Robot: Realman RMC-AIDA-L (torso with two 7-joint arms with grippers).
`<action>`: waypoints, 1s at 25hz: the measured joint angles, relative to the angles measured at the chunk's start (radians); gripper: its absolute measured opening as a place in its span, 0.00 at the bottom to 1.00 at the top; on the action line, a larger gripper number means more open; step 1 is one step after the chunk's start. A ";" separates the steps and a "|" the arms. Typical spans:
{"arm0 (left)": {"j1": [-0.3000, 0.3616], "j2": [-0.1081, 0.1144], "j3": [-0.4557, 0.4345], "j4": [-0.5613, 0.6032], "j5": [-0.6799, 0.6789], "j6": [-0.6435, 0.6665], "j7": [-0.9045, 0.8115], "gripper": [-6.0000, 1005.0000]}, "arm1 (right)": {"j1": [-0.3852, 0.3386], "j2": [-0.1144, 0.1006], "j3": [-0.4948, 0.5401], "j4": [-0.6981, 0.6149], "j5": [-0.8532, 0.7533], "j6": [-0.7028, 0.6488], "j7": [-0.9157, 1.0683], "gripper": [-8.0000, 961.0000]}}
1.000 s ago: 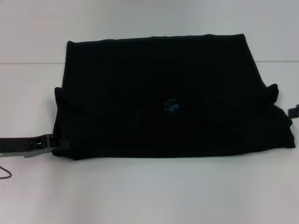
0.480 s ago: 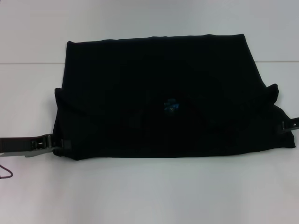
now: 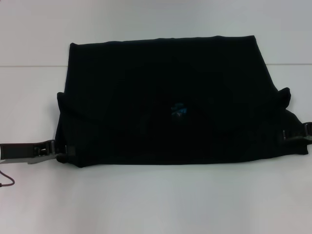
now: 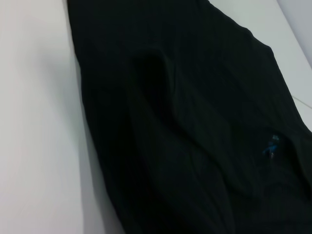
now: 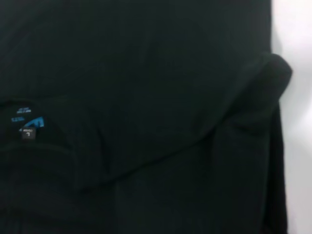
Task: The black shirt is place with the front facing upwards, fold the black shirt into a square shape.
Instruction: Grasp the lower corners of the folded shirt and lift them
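Black cloth T-shirt (image 3: 165, 102) (blue neck label (image 3: 178, 110) showing) is laid folded on the white table (image 3: 156, 200). Its near left corner is pinched by the left gripper (image 3: 59, 150); the right gripper (image 3: 292, 137) is set at the right corner, its grip unreadable.

the plain black shirt (image 3: 165, 97) is showing a small blue neck label (image 3: 178, 110) mid-frame, lying on a white table (image 3: 156, 200).

A plain white table (image 3: 156, 200) fills the scene under soft, even light.

The black shirt (image 3: 165, 102) lay flat, folded into a wide rectangle across the middle of the frame, its small blue neck label (image 3: 178, 110) showing near the centre, sleeve corners poking out at both sides.
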 joint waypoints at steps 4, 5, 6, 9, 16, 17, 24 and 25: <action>0.002 0.000 -0.005 0.000 -0.003 0.001 0.000 0.04 | 0.006 0.007 -0.019 0.000 -0.002 0.006 -0.005 0.83; 0.003 0.000 -0.006 0.000 -0.005 0.001 0.000 0.04 | 0.007 0.008 -0.027 0.000 -0.002 0.010 -0.006 0.83; 0.004 0.000 -0.007 0.000 -0.007 0.002 0.000 0.04 | 0.008 0.010 -0.034 -0.001 -0.002 0.012 -0.006 0.82; 0.006 -0.001 -0.008 0.002 -0.010 0.006 -0.002 0.04 | 0.008 0.014 -0.037 -0.008 -0.002 0.018 -0.006 0.81; 0.006 -0.002 -0.008 0.001 -0.011 0.009 0.000 0.04 | 0.015 0.015 -0.037 -0.002 -0.002 0.027 -0.007 0.75; 0.006 -0.002 -0.008 0.001 -0.011 0.009 0.000 0.04 | 0.015 0.015 -0.037 -0.002 -0.002 0.027 -0.007 0.71; 0.002 0.001 -0.008 -0.001 -0.011 0.010 -0.007 0.04 | 0.013 0.015 -0.039 -0.001 -0.003 0.029 -0.006 0.32; 0.001 0.001 -0.008 -0.001 -0.011 0.010 -0.008 0.04 | 0.013 0.015 -0.039 -0.001 -0.003 0.028 -0.006 0.28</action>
